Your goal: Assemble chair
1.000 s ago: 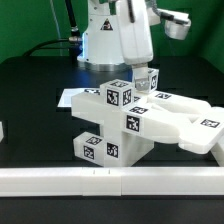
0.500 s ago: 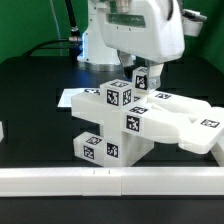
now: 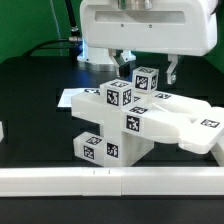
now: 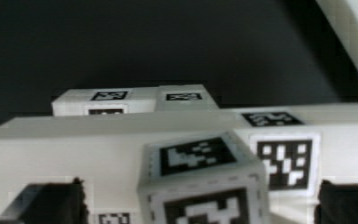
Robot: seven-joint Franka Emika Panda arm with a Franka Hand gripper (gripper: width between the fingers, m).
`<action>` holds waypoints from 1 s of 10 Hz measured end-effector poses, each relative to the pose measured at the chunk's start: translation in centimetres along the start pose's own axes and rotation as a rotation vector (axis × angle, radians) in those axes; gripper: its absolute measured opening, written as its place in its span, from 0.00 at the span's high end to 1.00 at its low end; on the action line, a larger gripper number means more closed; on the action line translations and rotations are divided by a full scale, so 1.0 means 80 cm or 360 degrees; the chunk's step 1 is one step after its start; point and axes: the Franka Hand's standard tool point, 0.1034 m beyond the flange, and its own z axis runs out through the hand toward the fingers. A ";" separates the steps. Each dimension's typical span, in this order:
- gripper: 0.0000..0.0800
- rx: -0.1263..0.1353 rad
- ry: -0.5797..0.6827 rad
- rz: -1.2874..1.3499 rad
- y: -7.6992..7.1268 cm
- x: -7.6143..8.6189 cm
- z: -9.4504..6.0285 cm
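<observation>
On the black tabletop (image 3: pixel 30 95) stood the glossy white blocky plastic chair (image 3: pixel 125 125), part-built, its tagged blocks stacked and a flat slab reaching toward the exterior view's right. Above its top block hung the end effector (image 3: pixel 146 68), fully open, holding nothing.

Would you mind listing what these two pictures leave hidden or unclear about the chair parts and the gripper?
- Gripper, exterior view: its upper body is cut off by the top edge.
- Chair, exterior view: the rear faces are hidden by the stack itself, so the joints there cannot be checked.
- Fingertips, wrist view: dark, blurred and cut by the frame edge.
- Tags, wrist view: too blurred to read.
</observation>
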 end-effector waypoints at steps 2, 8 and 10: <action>0.34 -0.0004 0.0004 -0.0085 0.000 0.000 0.001; 0.64 -0.0003 0.0004 -0.0051 0.000 0.000 0.001; 0.64 0.0031 0.0018 0.0184 0.000 0.001 0.001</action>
